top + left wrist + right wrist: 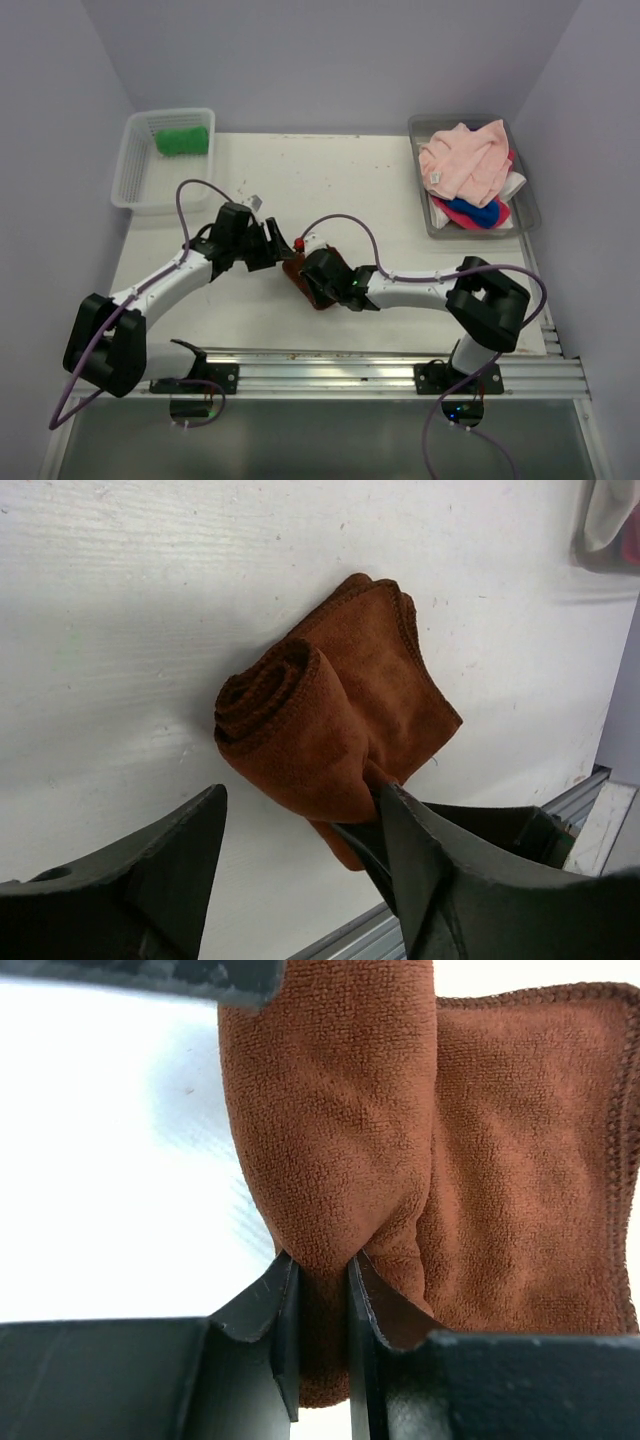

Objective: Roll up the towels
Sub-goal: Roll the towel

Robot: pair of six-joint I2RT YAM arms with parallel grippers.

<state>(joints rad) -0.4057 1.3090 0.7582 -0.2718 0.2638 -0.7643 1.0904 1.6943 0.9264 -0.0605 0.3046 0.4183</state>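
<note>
A rust-brown towel (335, 705) lies near the table's front middle (294, 270), half rolled, with the roll's spiral end showing on the left and a flat tail beyond it. My right gripper (318, 1260) is shut on the roll's near end, the cloth bunched between its fingers (312, 278). My left gripper (300, 810) stands open just short of the roll's other end (278, 246), its right finger (425, 865) beside the pinched cloth. A rolled green towel (182, 140) lies in the basket. Pink (465, 160), blue (470, 212) and other towels are piled in the tray.
The white mesh basket (135, 175) sits at the back left corner. The grey tray (525, 200) is at the back right. A metal rail (400, 365) runs along the table's near edge behind the arms' bases. Walls close in on three sides.
</note>
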